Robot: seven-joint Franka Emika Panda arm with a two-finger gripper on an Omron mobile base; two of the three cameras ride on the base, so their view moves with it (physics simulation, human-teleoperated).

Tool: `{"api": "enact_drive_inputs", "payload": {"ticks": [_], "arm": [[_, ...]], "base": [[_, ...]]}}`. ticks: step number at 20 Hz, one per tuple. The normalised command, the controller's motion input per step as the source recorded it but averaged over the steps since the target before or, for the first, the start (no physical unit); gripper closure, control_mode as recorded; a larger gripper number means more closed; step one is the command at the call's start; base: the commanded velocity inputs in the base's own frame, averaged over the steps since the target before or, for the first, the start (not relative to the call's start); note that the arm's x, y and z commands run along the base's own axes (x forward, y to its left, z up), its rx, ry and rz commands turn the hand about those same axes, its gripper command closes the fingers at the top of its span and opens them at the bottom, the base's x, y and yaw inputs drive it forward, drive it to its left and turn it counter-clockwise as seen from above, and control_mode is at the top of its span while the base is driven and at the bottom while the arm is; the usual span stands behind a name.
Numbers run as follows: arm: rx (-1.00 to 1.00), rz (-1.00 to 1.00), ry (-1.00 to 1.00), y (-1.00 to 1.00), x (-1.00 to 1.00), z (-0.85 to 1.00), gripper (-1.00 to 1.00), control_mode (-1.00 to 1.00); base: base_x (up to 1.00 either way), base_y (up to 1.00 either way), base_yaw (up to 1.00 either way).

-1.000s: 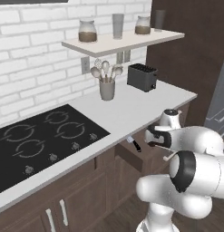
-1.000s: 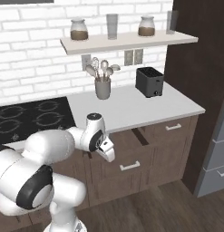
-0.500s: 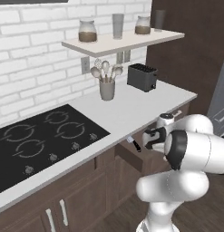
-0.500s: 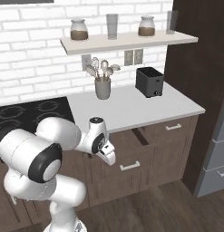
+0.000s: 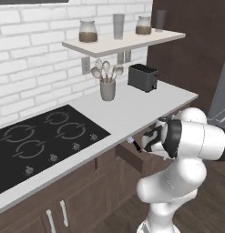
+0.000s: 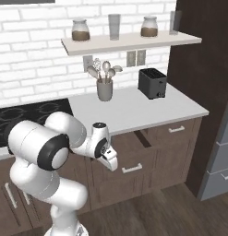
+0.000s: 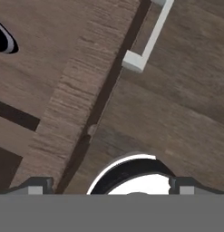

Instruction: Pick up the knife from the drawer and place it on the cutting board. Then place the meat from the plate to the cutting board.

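Observation:
The drawer stands pulled partway out from under the white counter, with a silver bar handle on its front. Over the drawer's side a small pale tip with a thin black part shows; it looks like the knife, but it is too small to be sure. My gripper hangs just beside the drawer's opening, left of its front. In the hand view the gripper is open and empty, over brown wood and a silver handle. The cutting board, meat and plate are out of view.
On the counter stand a grey utensil holder and a black toaster. A black hob lies to the left. A shelf with jars hangs above. A grey fridge stands at the right.
The arm's upper links have swung round, while the hand has stayed beside the open drawer. The jaws remain wide apart.

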Motion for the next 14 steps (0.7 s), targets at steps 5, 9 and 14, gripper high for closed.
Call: {"api": "enact_drive_inputs", "payload": {"ticks": [5, 9, 14], "arm": [[0.0, 0.0, -0.02, -0.02, -0.19, 0.08, -1.0, -1.0], [0.0, 0.0, -0.13, 0.0, 0.0, 0.37, -1.0, -1.0], [0.0, 0.0, -0.06, 0.0, 0.22, -0.02, -1.0, -1.0]], "base": [[0.0, 0.0, 0.0], [0.0, 0.0, 0.0], [0.0, 0.0, 0.0]]}}
